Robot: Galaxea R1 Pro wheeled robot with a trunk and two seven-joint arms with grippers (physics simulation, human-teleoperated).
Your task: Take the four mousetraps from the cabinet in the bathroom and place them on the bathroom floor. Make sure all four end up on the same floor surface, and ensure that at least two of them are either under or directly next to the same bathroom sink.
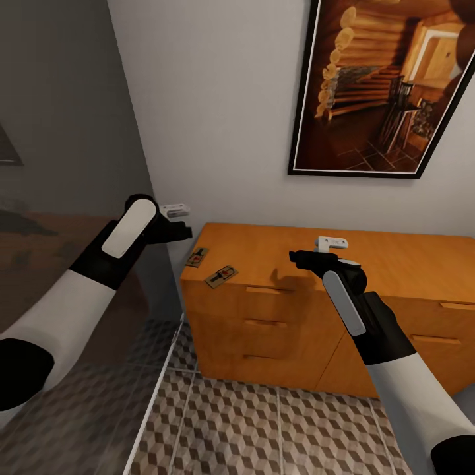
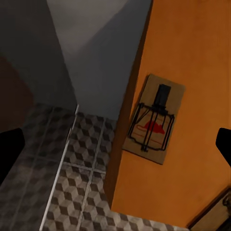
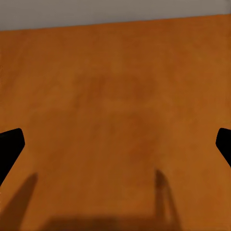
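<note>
A: Head view. Two mousetraps on the cabinet top, left end: mousetrap one at the edge, mousetrap two just beside it at its 5 o'clock. Other two not spotted.

B: Arms?

A: Left gripper hangs off the cabinet's left end, at 11 o'clock from mousetrap one, clear of it. Right gripper hovers mid-top, well apart from both traps. Bathroom floor at 6 o'clock.

B: Left wrist?

A: Mousetrap one lies flat on the orange top, near the edge, floor beyond. Long axis runs roughly 12-to-6, tipped slightly toward 1. Black bar end at 12, red bait mark toward 6. Jaws spread wide, tips at both frame sides, holding nothing.

B: Right wrist?

A: Bare cabinet top. Jaws wide apart, one tip at each side, empty.

B: Step?

A: Judging: pick approach, first grab not made. Left arm needs to shift over the top, centre on mousetrap one, close across its short sides, since it's thin and flat.
</note>
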